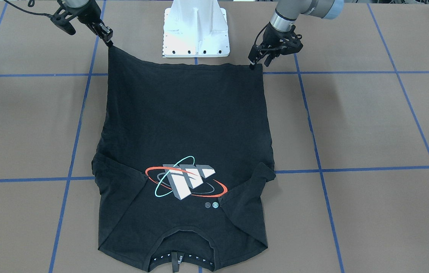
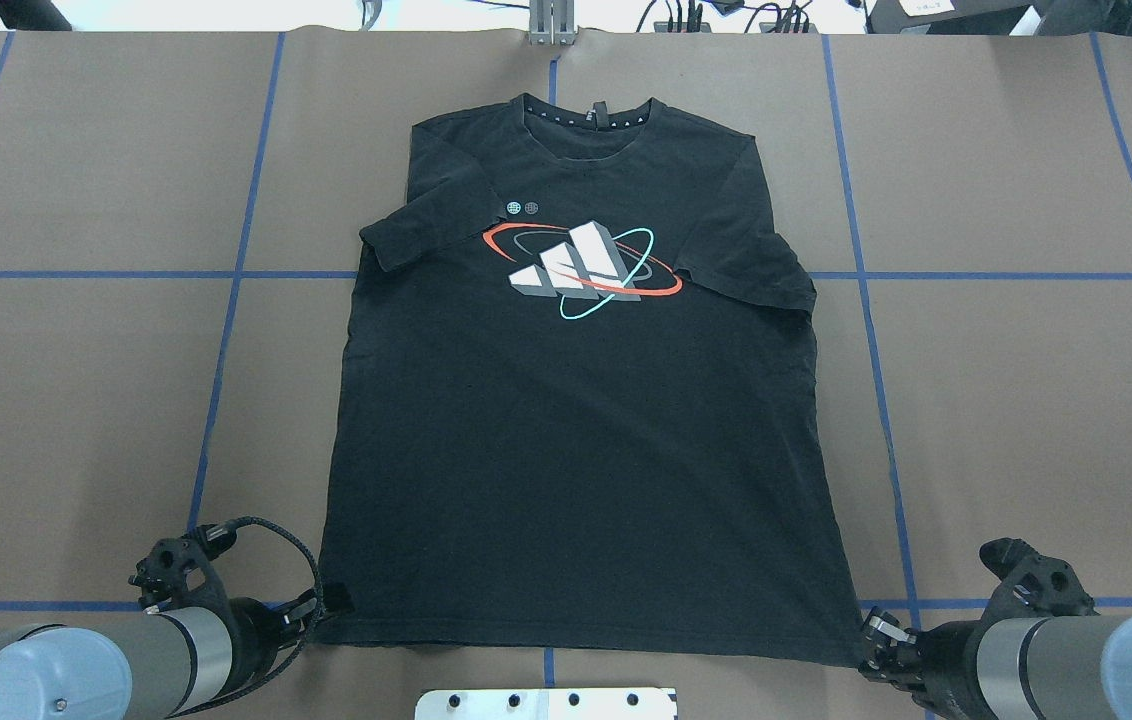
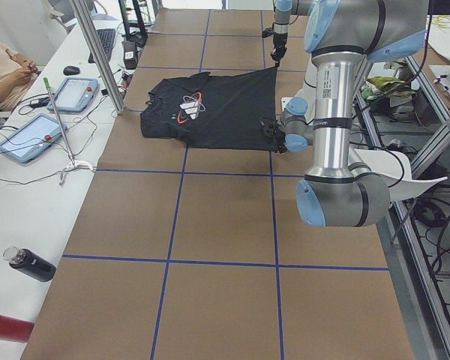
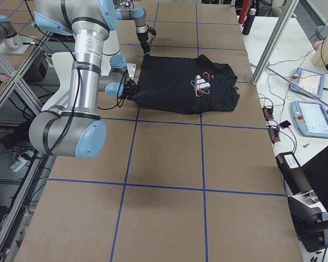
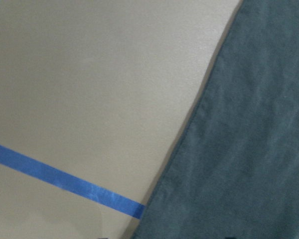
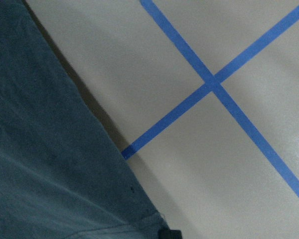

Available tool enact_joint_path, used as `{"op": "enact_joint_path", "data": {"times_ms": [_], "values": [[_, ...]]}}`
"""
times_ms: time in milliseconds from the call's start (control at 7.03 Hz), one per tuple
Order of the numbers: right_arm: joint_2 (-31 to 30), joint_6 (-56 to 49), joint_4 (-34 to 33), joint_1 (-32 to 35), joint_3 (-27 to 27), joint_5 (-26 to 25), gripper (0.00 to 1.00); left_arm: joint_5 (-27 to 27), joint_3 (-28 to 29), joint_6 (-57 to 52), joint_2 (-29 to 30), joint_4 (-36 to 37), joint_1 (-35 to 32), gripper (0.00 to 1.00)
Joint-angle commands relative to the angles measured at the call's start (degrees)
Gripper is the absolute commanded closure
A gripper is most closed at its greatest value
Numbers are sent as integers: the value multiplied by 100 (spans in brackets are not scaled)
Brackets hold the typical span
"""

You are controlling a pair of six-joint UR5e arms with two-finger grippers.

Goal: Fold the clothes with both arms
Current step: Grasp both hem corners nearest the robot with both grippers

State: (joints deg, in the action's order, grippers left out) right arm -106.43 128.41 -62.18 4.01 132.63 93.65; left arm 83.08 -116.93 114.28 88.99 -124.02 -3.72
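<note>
Mostly flat, the black T-shirt (image 2: 576, 420) lies logo-up with sleeves tucked inward

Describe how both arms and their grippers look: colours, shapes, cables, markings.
Both the left arm and right arm are grey-silver tubes with light-blue joint caps and a small printed label. The left gripper and right gripper are black, two-fingered; a black braided cable loops by the left wrist.
</note>
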Motion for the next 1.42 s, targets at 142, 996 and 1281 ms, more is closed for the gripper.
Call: {"op": "enact_joint_path", "data": {"times_ms": [142,996,1281], "values": [[-1,0,-5,3,-9,-5,100,24,13,103,13,1,38,32],[-1,0,-5,29,0,-5,100,32,-14,270,4,88,117,36],[-1,0,-5,29,0,-5,100,32,-14,393,4,124,143,68]]}}
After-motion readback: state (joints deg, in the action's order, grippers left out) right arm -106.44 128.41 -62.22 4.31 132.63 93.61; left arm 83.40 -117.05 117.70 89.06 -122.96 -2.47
